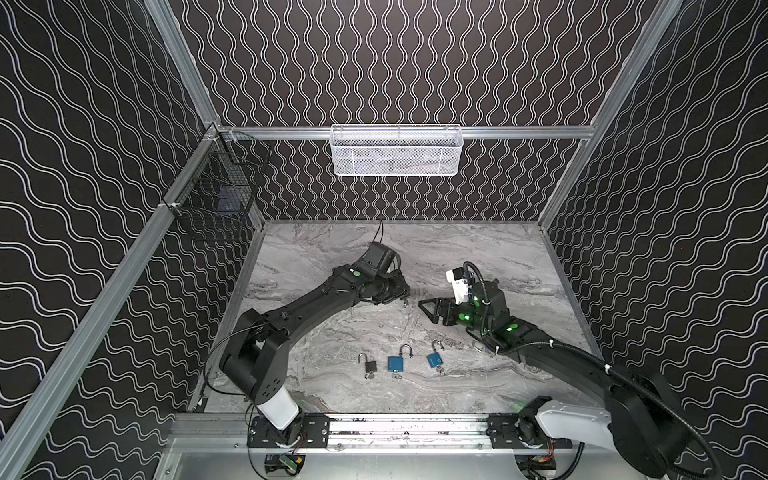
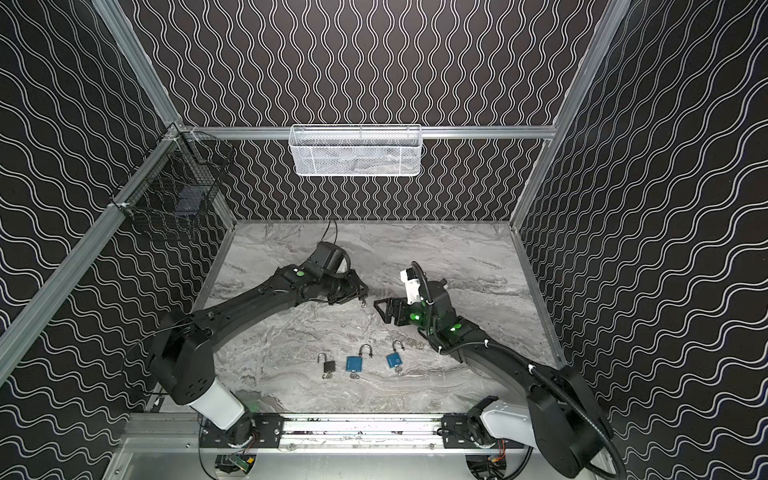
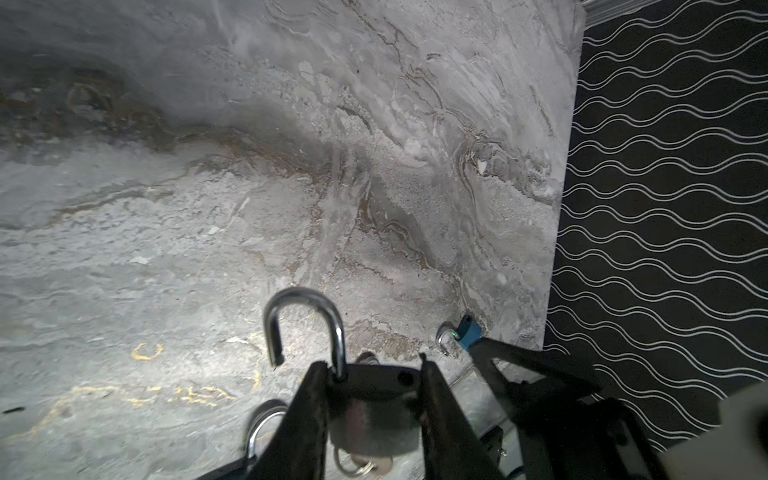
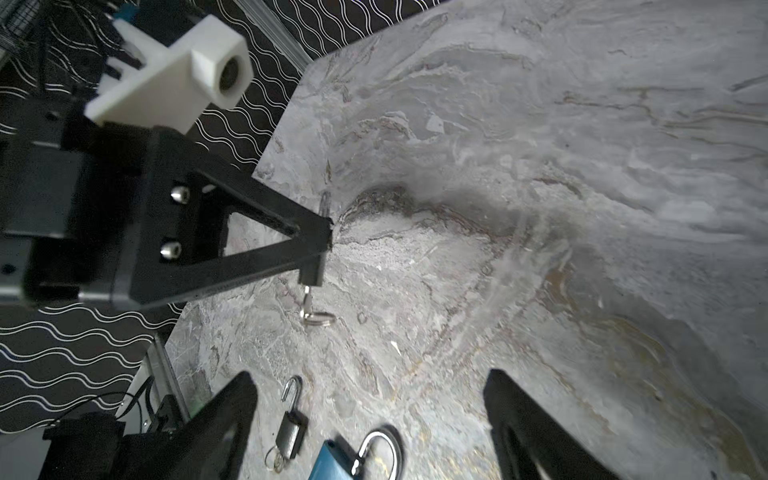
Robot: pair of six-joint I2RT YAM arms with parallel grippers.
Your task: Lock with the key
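Note:
My left gripper [image 3: 371,368] is shut on a dark padlock [image 3: 374,411], squeezing its body from both sides above the table. Its steel shackle [image 3: 303,324] is swung open. The key [image 3: 365,463] sticks out of the lock's underside with a ring on it, and it also shows in both top views [image 1: 405,303] [image 2: 364,303]. In the right wrist view the same key [image 4: 308,301] and ring hang below the left gripper [image 4: 322,241]. My right gripper [image 1: 428,311] [image 4: 370,409] stands open and empty just right of the held lock, its tips pointing at it.
On the marble table [image 1: 332,257] near the front lie a black padlock [image 1: 370,366] and two blue padlocks [image 1: 397,363] [image 1: 435,358], all with open shackles and keys. Another blue lock [image 3: 467,330] lies partly under the right arm. A white basket [image 1: 395,151] and a black one [image 1: 216,195] hang on the walls.

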